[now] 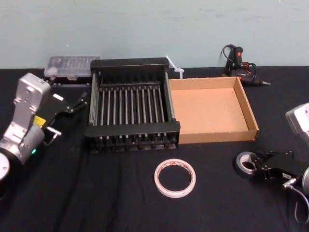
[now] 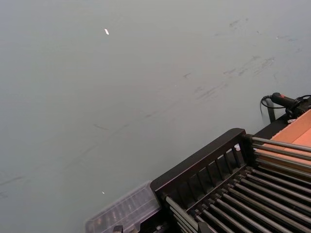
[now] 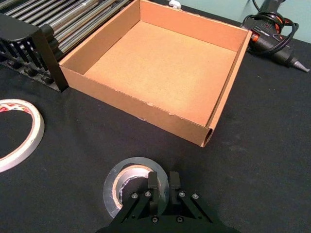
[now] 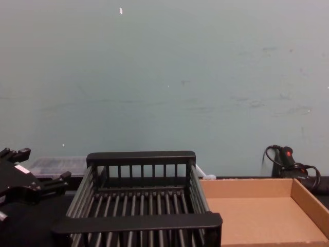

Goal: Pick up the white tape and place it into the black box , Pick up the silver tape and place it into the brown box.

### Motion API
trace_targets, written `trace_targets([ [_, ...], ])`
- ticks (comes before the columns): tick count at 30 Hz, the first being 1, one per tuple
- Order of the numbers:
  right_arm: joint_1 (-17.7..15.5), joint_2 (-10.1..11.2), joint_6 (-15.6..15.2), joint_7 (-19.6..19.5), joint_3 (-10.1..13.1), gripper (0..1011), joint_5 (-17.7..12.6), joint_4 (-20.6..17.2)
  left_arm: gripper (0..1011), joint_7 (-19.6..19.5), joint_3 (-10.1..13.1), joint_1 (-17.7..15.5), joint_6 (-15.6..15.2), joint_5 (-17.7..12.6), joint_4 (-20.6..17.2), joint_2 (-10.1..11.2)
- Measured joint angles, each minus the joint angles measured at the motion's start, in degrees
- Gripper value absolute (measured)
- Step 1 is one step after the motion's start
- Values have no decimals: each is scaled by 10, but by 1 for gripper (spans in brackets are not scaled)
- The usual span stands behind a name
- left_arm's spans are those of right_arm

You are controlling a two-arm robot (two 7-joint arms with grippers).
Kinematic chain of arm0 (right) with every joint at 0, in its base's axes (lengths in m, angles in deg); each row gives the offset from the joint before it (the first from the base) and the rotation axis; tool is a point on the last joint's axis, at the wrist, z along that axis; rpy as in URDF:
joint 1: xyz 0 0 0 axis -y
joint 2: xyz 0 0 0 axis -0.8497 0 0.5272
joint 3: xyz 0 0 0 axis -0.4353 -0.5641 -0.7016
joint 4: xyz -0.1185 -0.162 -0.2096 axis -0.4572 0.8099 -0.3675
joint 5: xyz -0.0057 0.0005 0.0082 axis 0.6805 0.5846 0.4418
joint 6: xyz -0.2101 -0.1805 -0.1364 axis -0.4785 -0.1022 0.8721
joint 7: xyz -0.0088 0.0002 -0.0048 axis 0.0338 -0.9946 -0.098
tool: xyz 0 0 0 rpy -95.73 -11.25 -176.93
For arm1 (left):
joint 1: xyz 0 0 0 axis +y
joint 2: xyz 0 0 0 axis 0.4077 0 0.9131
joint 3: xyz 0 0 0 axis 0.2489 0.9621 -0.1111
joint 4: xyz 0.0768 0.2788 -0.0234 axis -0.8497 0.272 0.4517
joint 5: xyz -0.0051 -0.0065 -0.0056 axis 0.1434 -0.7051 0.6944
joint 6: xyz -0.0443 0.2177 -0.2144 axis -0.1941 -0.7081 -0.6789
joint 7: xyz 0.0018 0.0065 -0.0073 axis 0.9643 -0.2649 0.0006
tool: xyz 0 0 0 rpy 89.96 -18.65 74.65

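The black box (image 1: 131,63) sits at the middle of the dark bench (image 1: 96,198), its slatted floor bare. The brown box (image 1: 212,137) lies just beside its right-hand wall, the two about touching, and its tan floor holds nothing. The white tape (image 1: 158,178) lies flat on the bench in front of the black box's front right corner, apart from the rim. The silver tape (image 1: 240,161) lies flat farther to the right of the black box and nearer the robot, just in front of the brown box's front wall. The right end effector (image 3: 164,182) is down at this roll. Its fingers (image 3: 153,183) are drawn narrow on the roll's wall at the side away from the black box, one finger in the core and the other outside, and the roll rests on the bench. The left end effector (image 1: 80,100) hangs just off the black box's left wall, pointing toward it, spread wide and holding nothing. Behind the black box's back left corner sits a clear plastic case (image 1: 72,66). A black glue gun (image 1: 240,65) with a coiled cord lies well to the right of the black box, behind the brown box.
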Motion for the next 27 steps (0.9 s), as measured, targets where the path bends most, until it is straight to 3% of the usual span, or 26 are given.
trace_targets([
  [13,0,0,0,0,0,144,0,0,1001,0,0,0,0,0,0,0],
  [27,-9,-1,9,18,23,144,-17,-25,1001,0,0,0,0,0,0,0],
])
